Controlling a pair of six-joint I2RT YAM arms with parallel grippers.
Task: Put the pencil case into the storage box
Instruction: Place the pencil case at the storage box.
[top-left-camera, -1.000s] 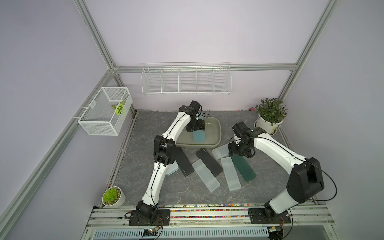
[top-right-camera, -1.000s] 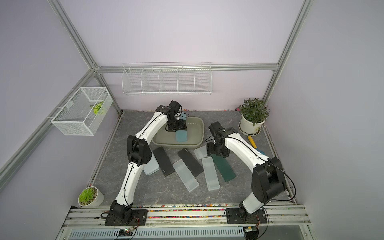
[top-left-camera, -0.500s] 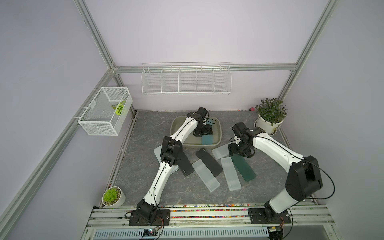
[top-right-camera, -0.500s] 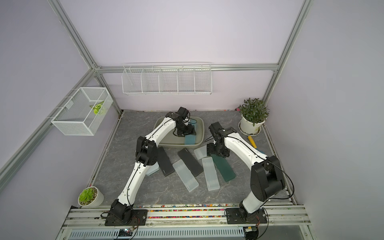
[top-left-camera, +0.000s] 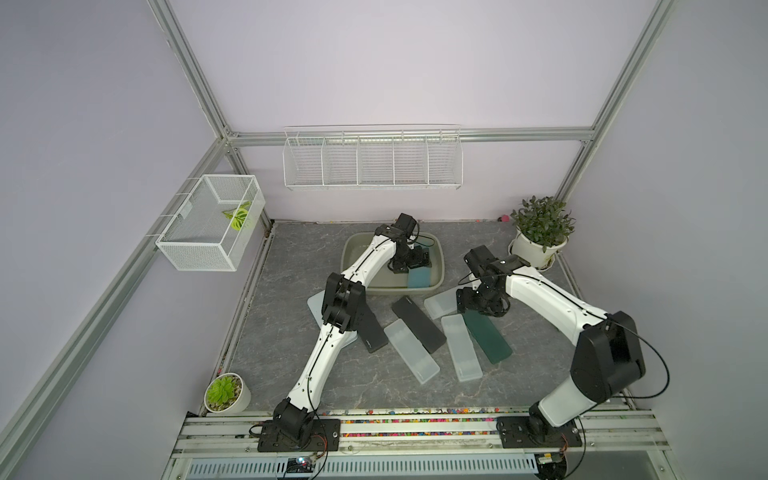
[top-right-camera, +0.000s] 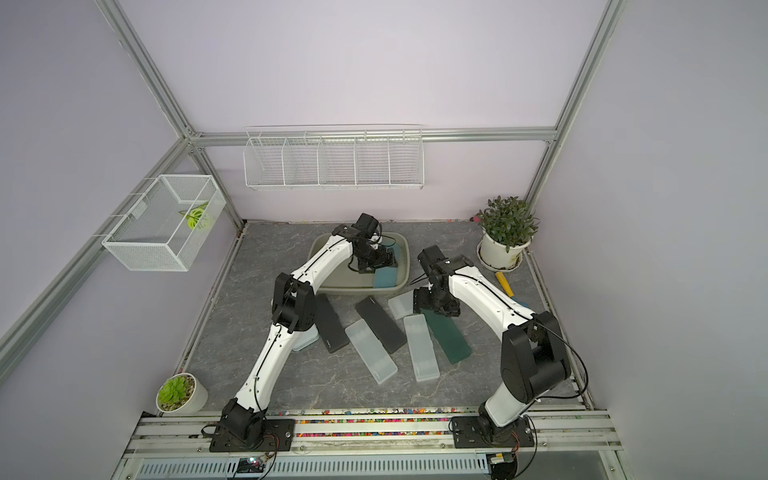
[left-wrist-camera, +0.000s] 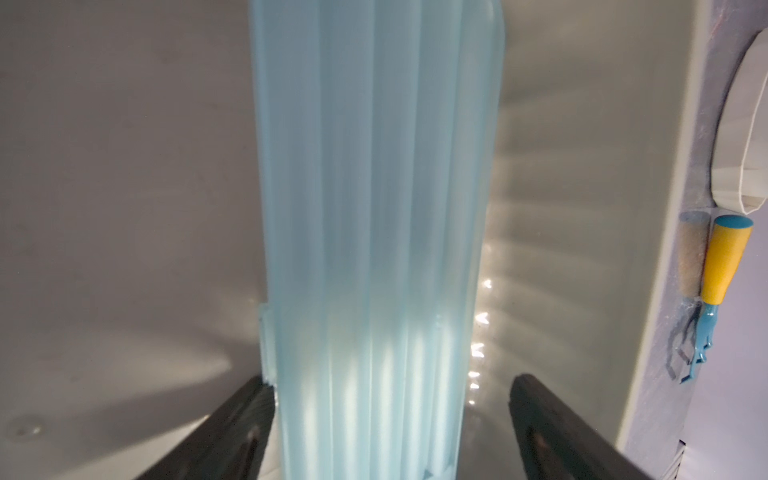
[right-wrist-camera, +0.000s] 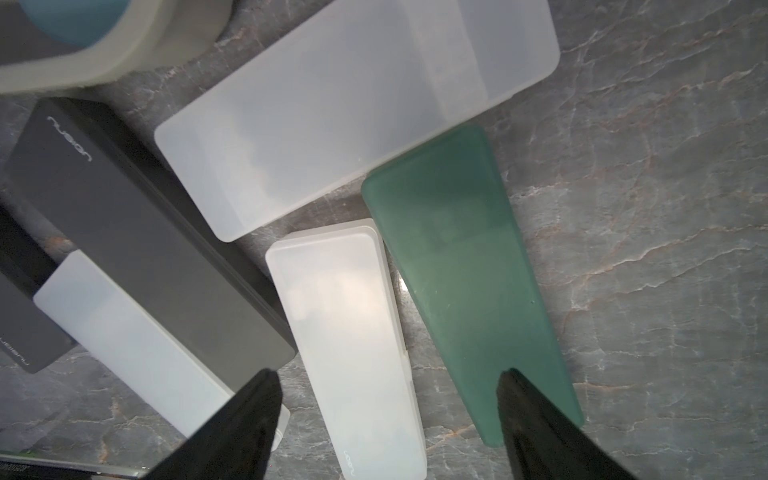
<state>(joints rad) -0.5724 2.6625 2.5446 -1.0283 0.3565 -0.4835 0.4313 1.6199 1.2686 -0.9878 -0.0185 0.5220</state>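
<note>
Step in hand, as I read it: drop-off of one pencil case, w/ the next pick being lined up.

Left claw (left-wrist-camera: 388, 419) sits inside the storage box (top-left-camera: 353, 249), jaws spread. The light-blue pencil case (left-wrist-camera: 374, 208) lies between them on the box floor; a clear gap shows on one side, the other finger looks at or just beside the case edge. Not gripping it, I'd say. In a top view the same case (top-left-camera: 417, 277) lies in the box, just in front of the claw.

Next for left: lift straight up & clear the rim w/o dragging the case.

Right claw (right-wrist-camera: 388, 415) hovers over the table, jaws wide, holding nothing. Frosted white case (right-wrist-camera: 345, 324) runs between the fingers, dark green case (right-wrist-camera: 461, 270) just beside one. Next for right: descend & close on one case only; neighbours are tight.
</note>
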